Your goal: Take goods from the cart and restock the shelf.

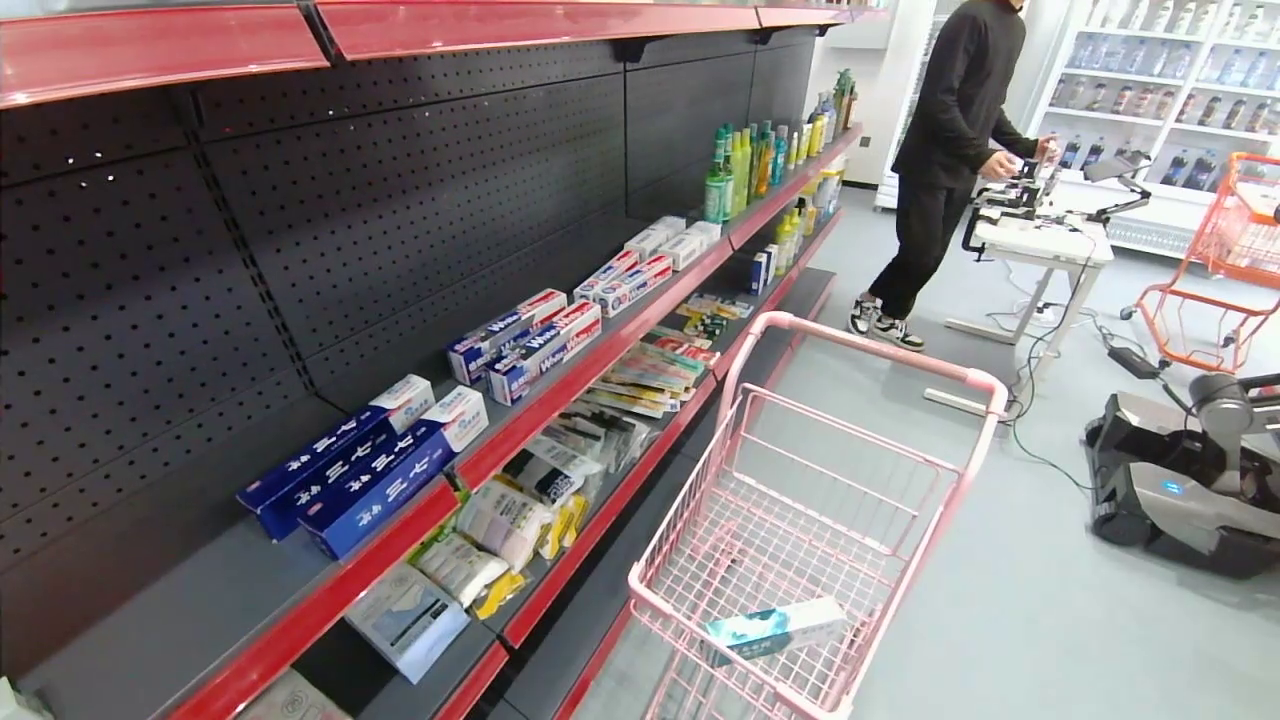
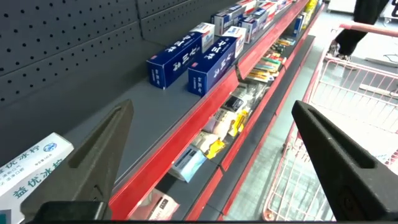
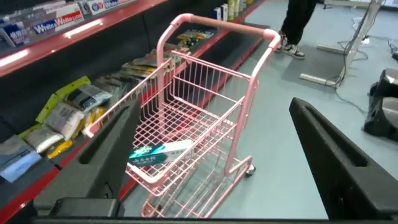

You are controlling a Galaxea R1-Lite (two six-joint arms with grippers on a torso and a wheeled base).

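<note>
A white and teal box (image 1: pixel 775 625) (image 3: pixel 160 154) lies flat on the wire floor of the pink cart (image 1: pixel 880 350) (image 3: pixel 217 23), at the end of the basket away from the handle. The cart stands on the grey floor (image 1: pixel 1000 620) just beside the shelf (image 1: pixel 200 600) (image 2: pixel 143 118), its long side running along the shelf's red front edges.

The right hand (image 3: pixel 214 102) is held short of the cart, its dark fingers (image 3: pixel 329 155) spread wide apart with nothing between them. The box lies ahead, apart from both fingers. The left hand (image 2: pixel 212 106) hangs over the shelf's front edge, its fingers (image 2: pixel 99 155) likewise wide apart and holding nothing. A white box (image 2: pixel 28 171) with blue print lies on the grey shelf board near one of the left fingers; whether they touch cannot be told.

Farther along the same board, blue boxes (image 1: pixel 360 470) (image 2: pixel 199 56) lie side by side, slanted to the edge, their white ends toward the far end of the shelf. Beyond them, apart from the blue ones, toothpaste boxes (image 1: pixel 530 345) in white, blue and red lie in pairs, with more of the kind farther on. In the far section green and yellow bottles (image 1: pixel 750 160) stand upright in a close row.

On the board below, packets (image 1: pixel 510 520) (image 3: pixel 68 112) in clear, white and yellow wrap lie flat and overlapping, right up to the red edge. Black pegboard (image 1: pixel 400 200) backs the shelf behind the boxes.
</note>
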